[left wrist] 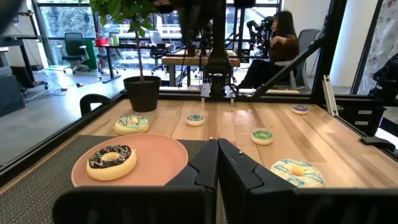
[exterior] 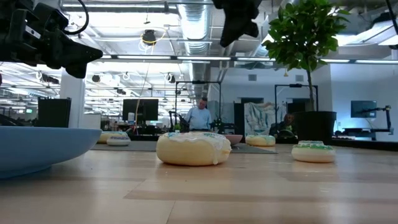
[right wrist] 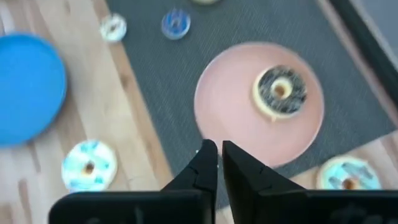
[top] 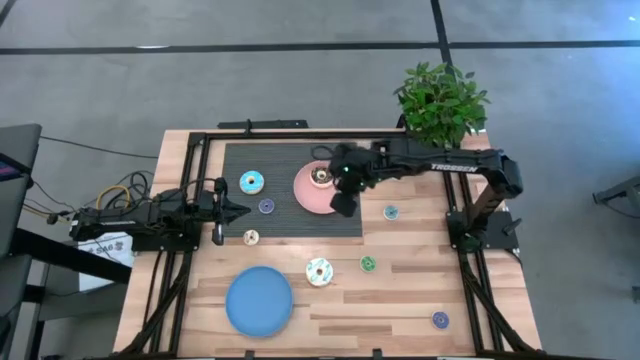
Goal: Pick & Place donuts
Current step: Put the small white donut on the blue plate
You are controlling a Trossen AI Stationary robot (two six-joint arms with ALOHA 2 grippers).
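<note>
A brown-iced donut [top: 321,177] [right wrist: 280,91] lies flat on the pink plate [top: 305,195]. My right gripper [top: 341,205] [right wrist: 219,163] hangs shut and empty, raised above the plate's near right rim. My left gripper [top: 238,210] [left wrist: 217,155] is shut and empty at the mat's left edge, near a small purple donut [top: 266,206]. On the mat and the wood lie a light blue donut [top: 252,182], a cream one [top: 251,237], a large white one [top: 319,271], a green one [top: 368,264], a teal one [top: 391,212] and a second purple one [top: 440,320]. A pale green donut [right wrist: 345,174] lies beyond the plate, under my right arm.
The blue plate [top: 259,300] sits near the table's front edge, left of centre. A potted plant [top: 440,100] stands at the far right corner. A dark mat [top: 240,160] covers the far middle of the table. People sit in the room behind.
</note>
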